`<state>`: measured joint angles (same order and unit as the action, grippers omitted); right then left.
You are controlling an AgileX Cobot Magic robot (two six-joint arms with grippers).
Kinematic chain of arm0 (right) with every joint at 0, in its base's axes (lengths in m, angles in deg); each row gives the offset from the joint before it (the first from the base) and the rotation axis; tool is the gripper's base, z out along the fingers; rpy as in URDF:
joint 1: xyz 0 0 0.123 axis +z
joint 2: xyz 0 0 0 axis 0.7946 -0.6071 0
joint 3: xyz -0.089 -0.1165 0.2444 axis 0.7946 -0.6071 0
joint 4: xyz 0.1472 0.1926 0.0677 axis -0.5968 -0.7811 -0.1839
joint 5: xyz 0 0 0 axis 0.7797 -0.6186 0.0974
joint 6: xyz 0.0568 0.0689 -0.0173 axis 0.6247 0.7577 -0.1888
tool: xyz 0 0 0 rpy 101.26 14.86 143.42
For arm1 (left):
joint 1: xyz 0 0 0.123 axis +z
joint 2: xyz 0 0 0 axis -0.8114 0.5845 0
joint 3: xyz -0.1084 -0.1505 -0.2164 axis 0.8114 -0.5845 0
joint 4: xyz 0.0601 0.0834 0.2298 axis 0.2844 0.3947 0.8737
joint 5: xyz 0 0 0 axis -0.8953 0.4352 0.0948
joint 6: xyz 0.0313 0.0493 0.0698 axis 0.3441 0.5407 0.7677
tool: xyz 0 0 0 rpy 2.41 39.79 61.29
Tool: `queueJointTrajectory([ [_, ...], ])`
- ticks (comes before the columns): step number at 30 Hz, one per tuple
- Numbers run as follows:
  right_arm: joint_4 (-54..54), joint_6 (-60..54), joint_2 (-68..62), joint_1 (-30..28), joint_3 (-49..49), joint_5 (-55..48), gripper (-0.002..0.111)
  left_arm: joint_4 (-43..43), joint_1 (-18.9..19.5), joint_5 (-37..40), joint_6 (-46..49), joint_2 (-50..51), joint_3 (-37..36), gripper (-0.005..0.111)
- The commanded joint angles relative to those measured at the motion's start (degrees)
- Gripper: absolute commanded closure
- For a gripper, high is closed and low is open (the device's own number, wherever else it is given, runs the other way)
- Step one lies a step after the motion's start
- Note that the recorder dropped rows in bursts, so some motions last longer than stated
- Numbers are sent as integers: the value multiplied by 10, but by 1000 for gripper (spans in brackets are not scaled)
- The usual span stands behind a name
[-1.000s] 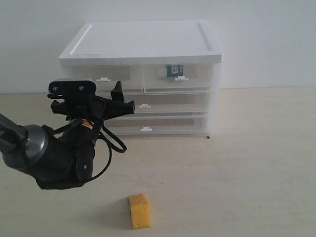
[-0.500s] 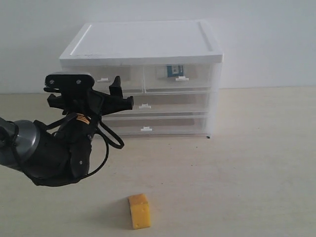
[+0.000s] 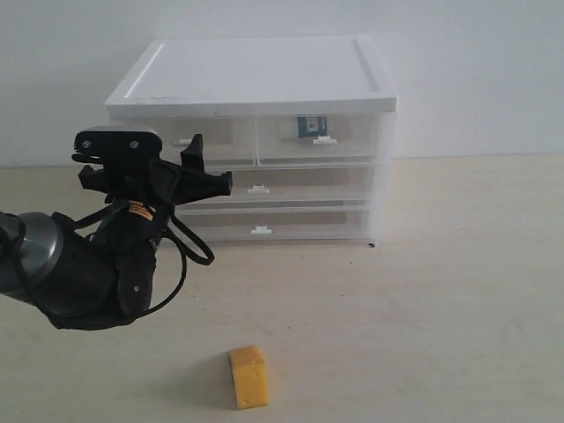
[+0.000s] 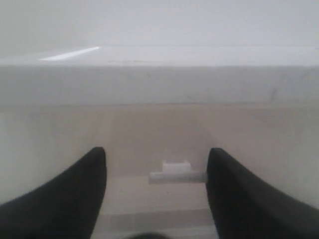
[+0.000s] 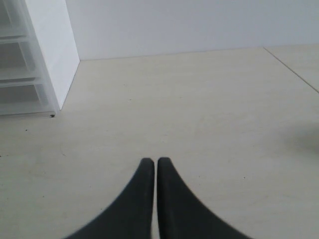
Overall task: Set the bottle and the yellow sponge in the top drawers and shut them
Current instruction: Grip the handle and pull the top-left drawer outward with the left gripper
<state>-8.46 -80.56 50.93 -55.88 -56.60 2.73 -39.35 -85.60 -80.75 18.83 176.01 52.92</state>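
- While the left claw (image 4: 155, 162) stands part-open, it straddles the handle tab (image 4: 177, 172) of the top left drawer (image 3: 216, 145);
- right claw (image 5: 151, 162) pinched together above the table (image 5: 209, 114);
- bottle (image 3: 311, 125) inside top right drawer (image 3: 348, 139); yellow sponge (image 3: 248, 376) on table, well apart from both drawers

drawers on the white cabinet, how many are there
4. Top left drawer and top right drawer side by side, middle drawer under them, bottom drawer lowest. None seem hidden.
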Motion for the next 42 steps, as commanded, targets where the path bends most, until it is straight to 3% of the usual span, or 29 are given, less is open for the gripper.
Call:
queueJointTrajectory([
  [1, 3, 0, 3, -1, -3, 2, 108, -2, 10, -1, 8, -2, 1, 79],
  [3, 3, 0, 3, -1, -3, 2, 108, 18, 10, -1, 8, -2, 1, 99],
  [4, 3, 0, 3, -1, -3, 2, 108, 24, 10, -1, 10, -2, 1, 102],
  [10, 3, 0, 3, -1, -3, 2, 108, 9, 4, -1, 12, -9, -13, 102],
  [20, 3, 0, 3, -1, -3, 2, 108, -82, -85, -1, 35, -99, -120, 102],
  [35, 3, 0, 3, -1, -3, 4, 108, -173, -169, -1, 58, -111, -156, 102],
  [38, 3, 0, 3, -1, -3, 4, 108, -174, -173, -1, 58, -111, -156, 92],
  [42, 3, 0, 3, -1, -3, 4, 108, -178, -173, -1, 58, -111, -162, 50],
])
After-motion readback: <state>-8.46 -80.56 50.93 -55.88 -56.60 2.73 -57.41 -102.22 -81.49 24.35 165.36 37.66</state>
